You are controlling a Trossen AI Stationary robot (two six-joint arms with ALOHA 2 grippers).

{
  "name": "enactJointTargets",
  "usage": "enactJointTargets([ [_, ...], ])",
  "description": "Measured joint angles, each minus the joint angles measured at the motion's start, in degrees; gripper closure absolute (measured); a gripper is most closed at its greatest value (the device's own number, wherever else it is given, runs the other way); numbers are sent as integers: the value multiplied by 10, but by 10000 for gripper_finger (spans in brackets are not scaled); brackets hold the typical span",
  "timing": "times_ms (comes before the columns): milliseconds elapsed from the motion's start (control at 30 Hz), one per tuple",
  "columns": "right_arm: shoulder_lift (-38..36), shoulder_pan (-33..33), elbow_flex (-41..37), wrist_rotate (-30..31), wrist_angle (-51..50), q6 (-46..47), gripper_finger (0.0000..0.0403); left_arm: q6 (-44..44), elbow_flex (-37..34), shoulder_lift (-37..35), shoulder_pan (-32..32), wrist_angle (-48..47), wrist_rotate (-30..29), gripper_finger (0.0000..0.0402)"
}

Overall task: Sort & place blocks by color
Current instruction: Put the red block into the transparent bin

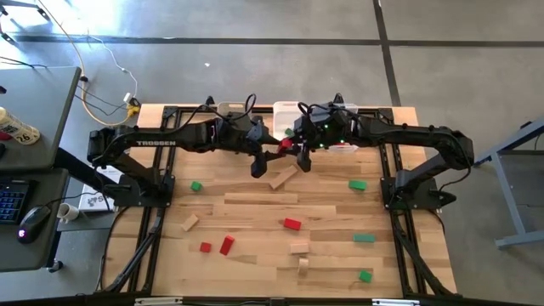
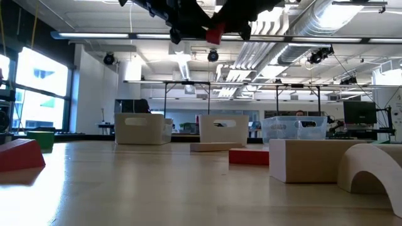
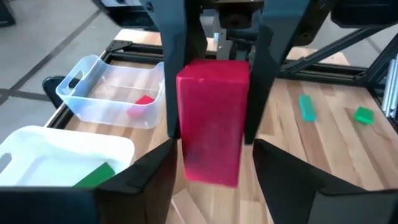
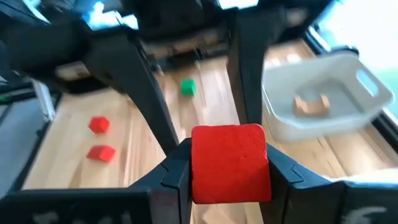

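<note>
High view: the red wooden block point(image 1: 286, 146) hangs mid-air between the left gripper point(image 1: 259, 161) and the right gripper point(image 1: 303, 157), near the table's far edge.

Low view: block is high above the wooden table point(image 2: 157, 182), nothing under it.

Left wrist view: my left fingers stand apart, clear of both block faces, so I'd back straight out (no sideways brush). The clear plastic bin point(image 3: 81, 87) already holding a red piece looks like the target.

Right wrist view: right fingers are clamped on the block's sides, and it sits square between them.

red block point(image 4: 230, 163) between dark fingers point(image 4: 175, 175); green blocks point(image 1: 358, 184), tan blocks point(image 1: 283, 177) on pale wood table point(image 1: 255, 225); clear bin point(image 3: 112, 93).
</note>
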Motion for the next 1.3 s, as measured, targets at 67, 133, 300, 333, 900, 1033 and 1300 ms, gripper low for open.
enactJointTargets([
  [67,0,0,0,7,-27,0,300,0,0,0,0,-16,-3,191],
  [133,0,0,0,22,-56,1,300,0,0,0,0,-34,-15,183],
  [300,0,-2,0,65,-138,20,300,0,0,0,0,-75,-65,177],
  [333,0,-3,0,74,-157,21,300,0,0,0,0,-81,-73,177],
  [900,0,-80,0,248,-385,138,300,-15,0,0,0,-115,-81,177],
  [1033,0,-102,0,311,-411,178,300,-17,0,0,0,-115,-81,177],
  [1300,0,-151,0,359,-415,200,300,-41,0,0,0,-115,-81,177],
])
